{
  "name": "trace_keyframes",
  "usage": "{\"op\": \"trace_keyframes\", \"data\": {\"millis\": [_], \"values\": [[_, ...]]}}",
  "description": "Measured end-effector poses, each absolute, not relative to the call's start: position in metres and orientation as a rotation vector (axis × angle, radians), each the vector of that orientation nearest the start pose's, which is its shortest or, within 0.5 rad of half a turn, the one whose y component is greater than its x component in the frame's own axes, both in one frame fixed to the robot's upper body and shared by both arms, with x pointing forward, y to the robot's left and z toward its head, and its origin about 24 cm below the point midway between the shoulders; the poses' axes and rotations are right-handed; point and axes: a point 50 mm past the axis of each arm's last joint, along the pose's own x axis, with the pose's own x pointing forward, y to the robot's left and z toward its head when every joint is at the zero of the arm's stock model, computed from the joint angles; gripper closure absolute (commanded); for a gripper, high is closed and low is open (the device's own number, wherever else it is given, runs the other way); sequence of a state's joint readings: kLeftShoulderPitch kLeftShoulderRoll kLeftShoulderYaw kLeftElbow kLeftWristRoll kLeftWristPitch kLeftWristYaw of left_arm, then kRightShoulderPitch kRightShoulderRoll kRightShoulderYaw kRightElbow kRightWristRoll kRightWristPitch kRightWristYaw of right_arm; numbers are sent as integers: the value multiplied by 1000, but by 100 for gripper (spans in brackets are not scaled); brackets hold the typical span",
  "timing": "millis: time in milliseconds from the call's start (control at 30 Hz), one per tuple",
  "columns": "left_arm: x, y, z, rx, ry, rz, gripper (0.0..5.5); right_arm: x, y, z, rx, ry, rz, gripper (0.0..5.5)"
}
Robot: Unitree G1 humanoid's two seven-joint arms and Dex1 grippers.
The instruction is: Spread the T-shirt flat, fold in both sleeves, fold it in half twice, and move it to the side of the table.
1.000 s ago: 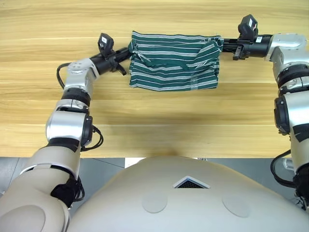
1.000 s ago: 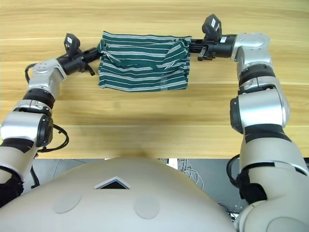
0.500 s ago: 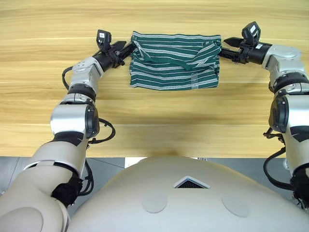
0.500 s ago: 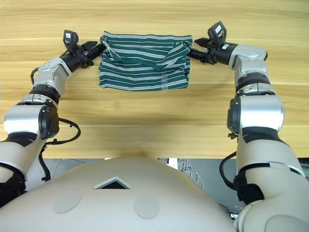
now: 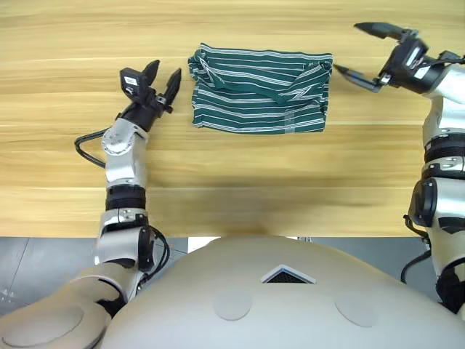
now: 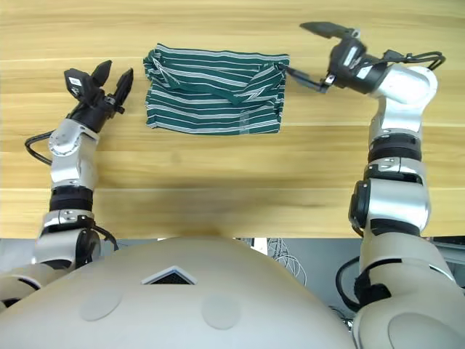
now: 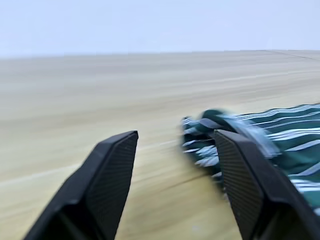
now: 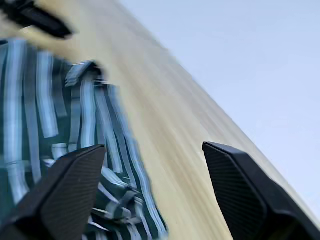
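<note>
Left fingers (image 5: 174,78) now off T-shirt (image 5: 258,91); wooden table (image 5: 218,167)

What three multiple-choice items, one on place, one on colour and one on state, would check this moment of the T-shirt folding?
1. Where does the T-shirt lie?
A) on the table, between the two arms
B) hanging over the table's near edge
C) draped over the left arm

2. What colour is the T-shirt?
A) plain red
B) dark green with white stripes
C) blue with dots

3. How do the jaws stand?
A) both shut on the cloth
B) left jaws shut on the cloth, right jaws open
C) left jaws and right jaws both open, holding nothing

Answers:
1 A: the cloth lies on the wood with one arm on each side of it.
2 B: both head views show green cloth with white stripes.
3 C: each wrist view shows its jaws spread with nothing between them.
</note>
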State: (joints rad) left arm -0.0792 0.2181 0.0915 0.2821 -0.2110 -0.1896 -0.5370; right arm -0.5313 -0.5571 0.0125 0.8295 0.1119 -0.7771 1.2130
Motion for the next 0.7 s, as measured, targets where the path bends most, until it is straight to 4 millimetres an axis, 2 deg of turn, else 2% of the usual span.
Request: {"op": "trace_keyframes", "data": {"millis": [67, 267, 333, 433, 500, 633, 700], "values": [[257, 175, 36, 29, -40, -448, 281, 303, -210, 83, -757, -154, 1184, 189], [247, 122, 43, 219, -39, -533, 281, 309, -179, 64, -909, -52, 1316, 189], [240, 100, 46, 296, -51, -588, 281, 313, -174, 54, -959, 26, 1330, 218], [229, 78, 40, 331, -24, -662, 281, 319, -173, 49, -1000, 93, 1315, 274], [226, 72, 33, 352, 10, -685, 281, 319, -174, 44, -994, 120, 1303, 315], [223, 73, 5, 366, 140, -691, 281, 321, -170, 40, -1016, 151, 1302, 386], [223, 70, 1, 367, 154, -702, 281, 322, -168, 39, -1006, 158, 1292, 427]]}}
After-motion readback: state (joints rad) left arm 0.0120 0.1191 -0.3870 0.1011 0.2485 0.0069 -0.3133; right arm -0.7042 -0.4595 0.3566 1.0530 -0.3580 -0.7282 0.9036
